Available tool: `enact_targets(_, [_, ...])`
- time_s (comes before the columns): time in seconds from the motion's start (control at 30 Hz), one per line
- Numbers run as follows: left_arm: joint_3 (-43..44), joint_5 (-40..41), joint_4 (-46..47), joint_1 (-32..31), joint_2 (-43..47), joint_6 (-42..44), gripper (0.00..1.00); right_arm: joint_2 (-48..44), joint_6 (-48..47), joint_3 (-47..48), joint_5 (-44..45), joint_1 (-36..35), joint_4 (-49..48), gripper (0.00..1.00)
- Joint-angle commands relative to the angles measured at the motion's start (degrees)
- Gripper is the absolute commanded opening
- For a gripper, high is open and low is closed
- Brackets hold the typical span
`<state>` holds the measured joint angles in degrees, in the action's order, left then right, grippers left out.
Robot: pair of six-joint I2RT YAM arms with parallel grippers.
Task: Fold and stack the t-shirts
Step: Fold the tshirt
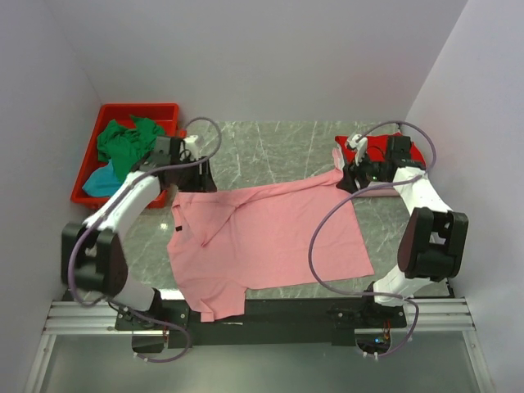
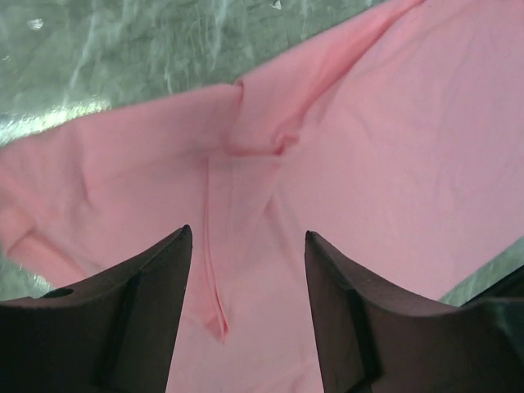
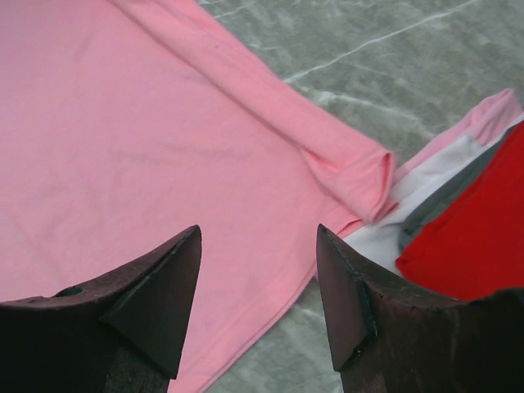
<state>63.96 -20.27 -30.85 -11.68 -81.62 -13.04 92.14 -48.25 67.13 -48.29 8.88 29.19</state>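
Note:
A salmon pink t-shirt (image 1: 262, 237) lies spread across the middle of the table, with a crease running from its upper left toward the centre. My left gripper (image 1: 199, 173) hovers over the shirt's upper left part; in the left wrist view it (image 2: 246, 233) is open, with only pink cloth (image 2: 368, 164) below and nothing between the fingers. My right gripper (image 1: 352, 176) is at the shirt's upper right corner, open (image 3: 258, 229) above the hem (image 3: 270, 303). A folded red t-shirt (image 1: 405, 150) (image 3: 467, 237) lies at the back right.
A red plastic bin (image 1: 139, 108) at the back left holds a green shirt (image 1: 123, 143) and a teal one (image 1: 102, 182). White and grey cloth (image 3: 434, 176) shows under the red shirt. Walls close in on both sides.

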Motion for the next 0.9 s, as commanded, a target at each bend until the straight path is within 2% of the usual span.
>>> enact_targets(0.0, [4.05, -2.92, -3.95, -2.11, -9.94, 4.34, 0.60, -4.51, 1.14, -2.18, -2.94, -0.09, -0.27, 0.65])
enact_targets(0.23, [6.70, -1.80, -0.79, -4.84, -19.26, 2.41, 0.58, -6.62, 1.75, -4.90, -4.96, -0.10, 0.69, 0.65])
enact_targets(0.73, [9.95, 8.05, -3.25, -7.74, -24.55, 1.70, 0.56, -8.73, 2.37, -7.54, -7.60, -0.01, 0.78, 0.65])
enact_targets(0.87, [10.74, 8.84, -3.78, -8.09, -25.60, 1.52, 0.51, -8.82, 2.46, -7.72, -7.96, -0.01, 0.87, 0.65])
